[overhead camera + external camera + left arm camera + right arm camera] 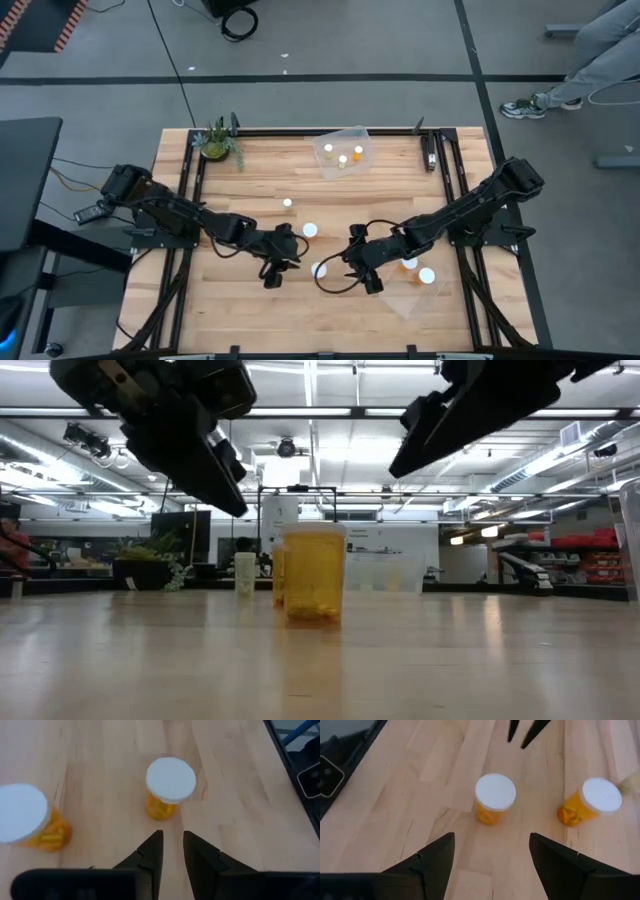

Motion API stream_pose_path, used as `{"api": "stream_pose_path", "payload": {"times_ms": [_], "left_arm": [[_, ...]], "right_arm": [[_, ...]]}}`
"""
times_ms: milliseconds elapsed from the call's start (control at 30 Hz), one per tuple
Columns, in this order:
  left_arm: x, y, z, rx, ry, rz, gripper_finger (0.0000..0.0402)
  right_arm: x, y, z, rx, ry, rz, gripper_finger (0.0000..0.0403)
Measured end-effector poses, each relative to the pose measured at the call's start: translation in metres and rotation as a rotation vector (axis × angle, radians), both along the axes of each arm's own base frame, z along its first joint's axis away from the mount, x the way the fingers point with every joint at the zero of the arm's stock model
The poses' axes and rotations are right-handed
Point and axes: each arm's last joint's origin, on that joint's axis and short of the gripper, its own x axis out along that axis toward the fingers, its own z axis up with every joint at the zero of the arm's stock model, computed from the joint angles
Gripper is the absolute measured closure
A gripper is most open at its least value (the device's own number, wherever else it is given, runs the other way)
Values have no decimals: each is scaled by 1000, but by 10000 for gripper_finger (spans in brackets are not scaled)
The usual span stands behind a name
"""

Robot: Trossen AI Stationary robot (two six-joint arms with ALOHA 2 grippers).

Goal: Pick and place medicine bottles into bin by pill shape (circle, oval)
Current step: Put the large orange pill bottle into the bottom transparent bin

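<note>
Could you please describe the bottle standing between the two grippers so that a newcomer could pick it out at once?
Start at the wooden table and find the two dark arms meeting near its front middle. Between the left gripper and the right gripper stands one orange medicine bottle with a white cap. Unlike the other loose bottles, which stand farther back, it sits on the line between the two grippers.

Orange white-capped medicine bottles (pixel 310 230) stand upright on the table centre; others sit in two clear bins (pixel 345 152).
</note>
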Motion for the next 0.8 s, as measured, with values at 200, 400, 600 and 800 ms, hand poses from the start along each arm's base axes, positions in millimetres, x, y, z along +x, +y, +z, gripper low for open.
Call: {"api": "stream_pose_path", "payload": {"times_ms": [200, 400, 600, 800], "left_arm": [[-15, 1, 0, 6, 1, 1, 313], [-21, 1, 4, 2, -40, 23, 320], [-25, 1, 6, -2, -56, 25, 319], [-26, 1, 4, 3, -39, 29, 315]], "right_arm": [[24, 6, 9, -24, -38, 33, 139], [35, 5, 16, -39, -49, 46, 139], [38, 3, 26, -39, -112, 45, 139], [37, 3, 28, -38, -115, 45, 139]]}}
